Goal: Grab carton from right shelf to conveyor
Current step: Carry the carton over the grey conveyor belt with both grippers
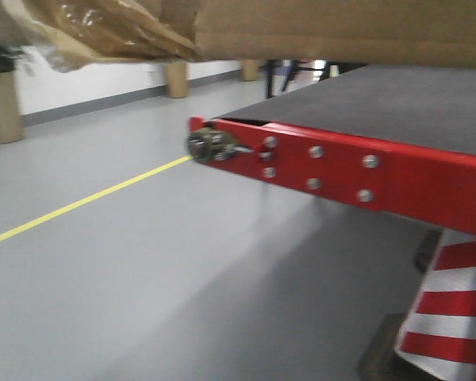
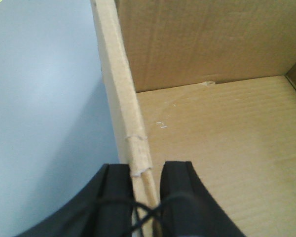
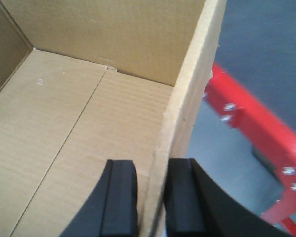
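Status: the carton (image 1: 341, 32) is aloft, carried by both arms, its underside filling the top of the front view above the conveyor (image 1: 397, 99).

Left fingers (image 2: 180, 197): pinching the carton's left wall, one finger outside and one inside the open box. Grey floor (image 2: 44, 108) shows below that wall, so I judge this end hangs clear of the belt.

Right fingers (image 3: 118, 197): pinching the right wall in the same way. Beyond and below that wall I see the red edge strip (image 3: 256, 128) and dark belt.

Key relation: the carton's long axis runs across, from one arm to the other, and the fingers hold it at its two short ends. The conveyor lies ahead and towards the right arm's side, lower than the carton's base. The right arm is the nearer to it.

Judgement: the carton has reached the conveyor's corner but is not yet set down. The next move calls for carrying it further over the belt, both arms level, before lowering.

Risk: the thin walls may flex or tear at the pinch points.
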`<action>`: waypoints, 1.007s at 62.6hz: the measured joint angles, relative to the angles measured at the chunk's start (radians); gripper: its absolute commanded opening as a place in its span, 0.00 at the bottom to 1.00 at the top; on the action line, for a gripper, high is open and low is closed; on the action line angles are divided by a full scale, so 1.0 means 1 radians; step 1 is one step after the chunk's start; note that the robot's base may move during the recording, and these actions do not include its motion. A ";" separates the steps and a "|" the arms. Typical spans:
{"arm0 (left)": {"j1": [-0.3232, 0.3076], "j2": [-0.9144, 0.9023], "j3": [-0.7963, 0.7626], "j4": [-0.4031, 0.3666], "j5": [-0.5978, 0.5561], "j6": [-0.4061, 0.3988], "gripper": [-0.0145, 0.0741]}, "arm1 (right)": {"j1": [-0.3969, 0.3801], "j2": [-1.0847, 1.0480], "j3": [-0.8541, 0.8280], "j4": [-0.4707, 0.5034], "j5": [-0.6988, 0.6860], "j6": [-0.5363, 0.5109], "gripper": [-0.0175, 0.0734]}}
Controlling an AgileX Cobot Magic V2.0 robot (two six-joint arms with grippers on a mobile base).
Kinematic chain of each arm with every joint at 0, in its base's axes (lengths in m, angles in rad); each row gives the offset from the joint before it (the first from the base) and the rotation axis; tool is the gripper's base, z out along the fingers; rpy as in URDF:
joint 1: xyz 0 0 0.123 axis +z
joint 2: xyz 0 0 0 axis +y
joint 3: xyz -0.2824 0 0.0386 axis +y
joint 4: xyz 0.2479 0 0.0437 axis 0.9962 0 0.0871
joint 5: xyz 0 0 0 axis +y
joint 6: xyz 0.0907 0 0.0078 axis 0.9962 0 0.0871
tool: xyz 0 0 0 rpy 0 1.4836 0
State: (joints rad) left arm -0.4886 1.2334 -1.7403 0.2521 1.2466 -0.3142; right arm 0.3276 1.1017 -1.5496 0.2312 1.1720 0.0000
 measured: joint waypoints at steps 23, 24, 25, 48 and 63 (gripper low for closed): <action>-0.007 0.000 0.000 0.057 -0.015 0.000 0.16 | 0.000 0.000 0.000 0.013 -0.008 0.000 0.12; -0.007 0.000 0.000 0.059 -0.017 0.000 0.16 | 0.000 0.000 0.000 0.015 -0.008 0.000 0.12; -0.008 0.000 0.000 0.061 -0.017 0.000 0.16 | 0.000 0.000 0.000 0.015 -0.009 0.000 0.12; -0.008 0.000 0.000 0.069 -0.019 0.000 0.16 | 0.000 0.000 0.000 0.019 -0.009 0.000 0.12; -0.008 0.000 0.000 0.071 -0.019 0.000 0.16 | 0.000 0.000 0.000 0.019 -0.009 0.000 0.12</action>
State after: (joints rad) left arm -0.4964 1.2334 -1.7403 0.3235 1.2274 -0.3142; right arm 0.3276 1.1017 -1.5496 0.2501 1.1625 0.0000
